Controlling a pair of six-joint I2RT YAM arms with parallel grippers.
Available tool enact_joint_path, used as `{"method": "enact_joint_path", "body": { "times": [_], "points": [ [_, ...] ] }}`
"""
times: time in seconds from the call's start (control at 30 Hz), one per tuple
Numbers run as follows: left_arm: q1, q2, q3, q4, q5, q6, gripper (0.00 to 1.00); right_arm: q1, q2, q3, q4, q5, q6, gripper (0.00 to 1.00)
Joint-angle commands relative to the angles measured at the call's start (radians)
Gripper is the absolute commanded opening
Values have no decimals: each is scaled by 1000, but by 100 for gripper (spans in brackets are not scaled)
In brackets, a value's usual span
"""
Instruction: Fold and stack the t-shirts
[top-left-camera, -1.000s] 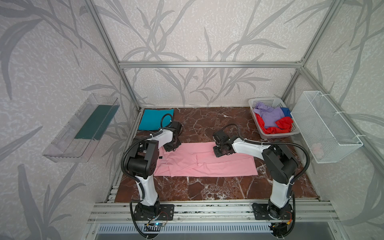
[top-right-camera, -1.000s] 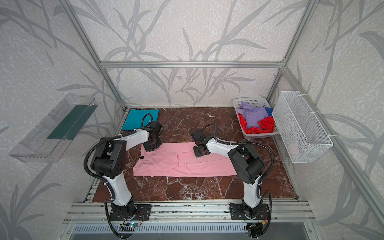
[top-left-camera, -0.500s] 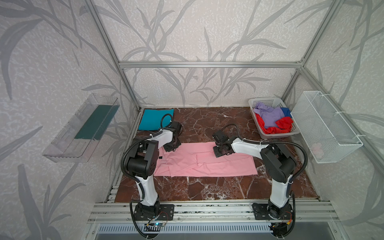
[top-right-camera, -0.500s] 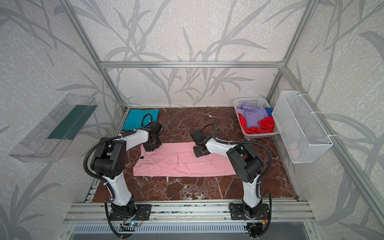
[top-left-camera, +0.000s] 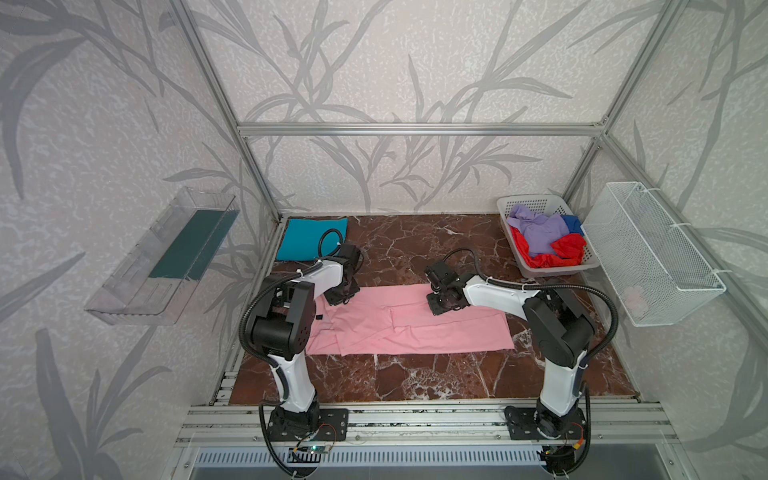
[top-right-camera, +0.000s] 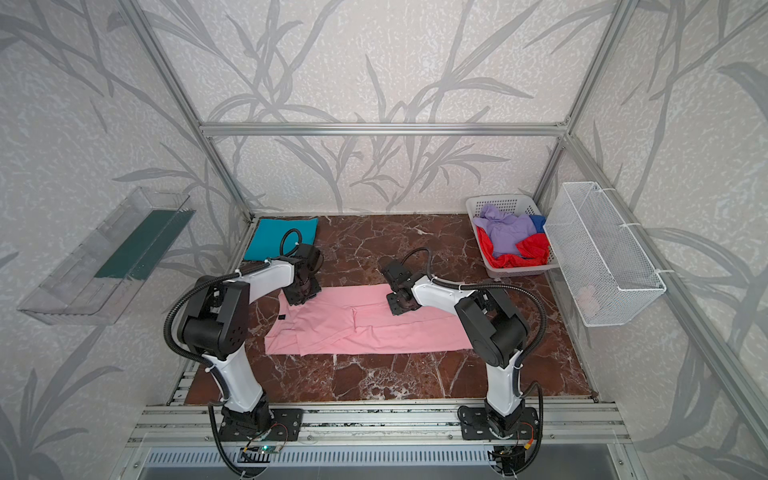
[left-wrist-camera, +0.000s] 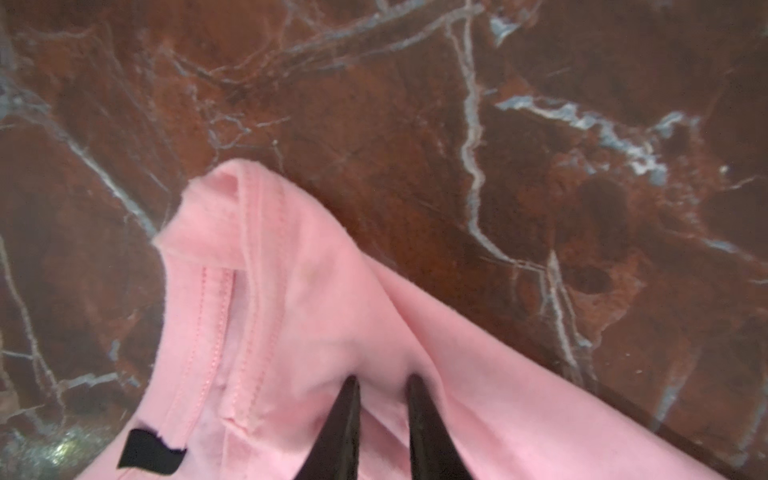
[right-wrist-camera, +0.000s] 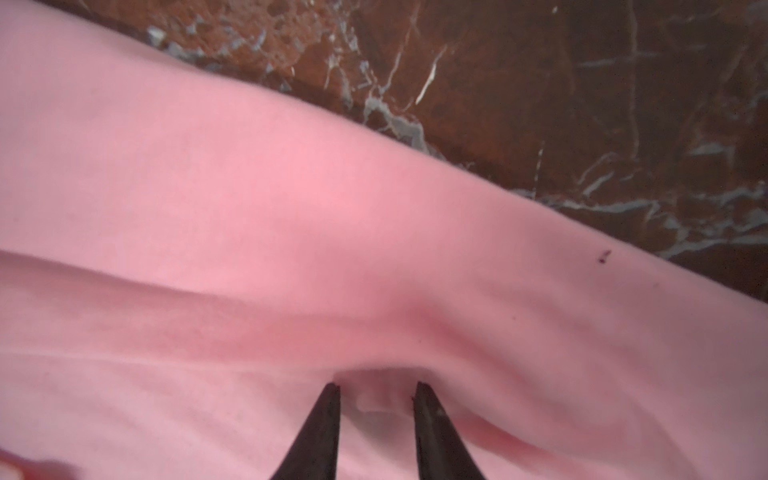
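**At the far edge of the pink t-shirt (top-left-camera: 415, 328): one sure pinch, one in doubt**

Across the middle of the marble tabletop (top-left-camera: 415, 382) the pink t-shirt lies spread left to right as a long band. Its sides look already folded in, and the collar end with the dark neck label (left-wrist-camera: 149, 453) is at the left.

You have the left gripper (left-wrist-camera: 382, 380) clenched on a raised ridge of cloth at the far left corner, just beside the collar. The wrist view shows fabric nipped between nearly closed fingers.

The right gripper (right-wrist-camera: 376, 386) sits on the same far edge, a little right of the shirt's middle. A small tuft of cloth fills the gap between its tips, but you cannot tell whether it grips the tuft or merely straddles it.

Two holds along one edge suggest you mean to carry that edge over in a single fold. Confirm the right pinch first, or the cloth may drag askew.

Further out, a teal t-shirt (top-left-camera: 309, 239) lies folded flat in the far left corner, apparently the start of the stack. At the far right, the white perforated basket (top-left-camera: 509, 208) holds the lavender t-shirt (top-left-camera: 540, 230), the red one (top-left-camera: 552, 257) and the blue one (top-left-camera: 573, 222), all crumpled. Beside it, the wire mesh bin (top-left-camera: 648, 249) hangs on the right wall.
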Motion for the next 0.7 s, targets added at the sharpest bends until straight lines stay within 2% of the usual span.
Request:
{"method": "enact_joint_path", "body": {
  "times": [0.0,0.2,0.4,0.67],
  "points": [
    [24,-8,-63,-77,-17,11,23,-3,26,43,-11,-6,-7,32],
    [35,-33,-88,-80,-27,10,23,-3,54,69,-8,-27,-4,29],
    [36,-23,-77,-75,-13,7,23,-3,66,68,1,-44,11,13],
    [35,-17,-67,-79,-10,9,23,-3,12,61,-16,-48,-1,1]
  ]
}}
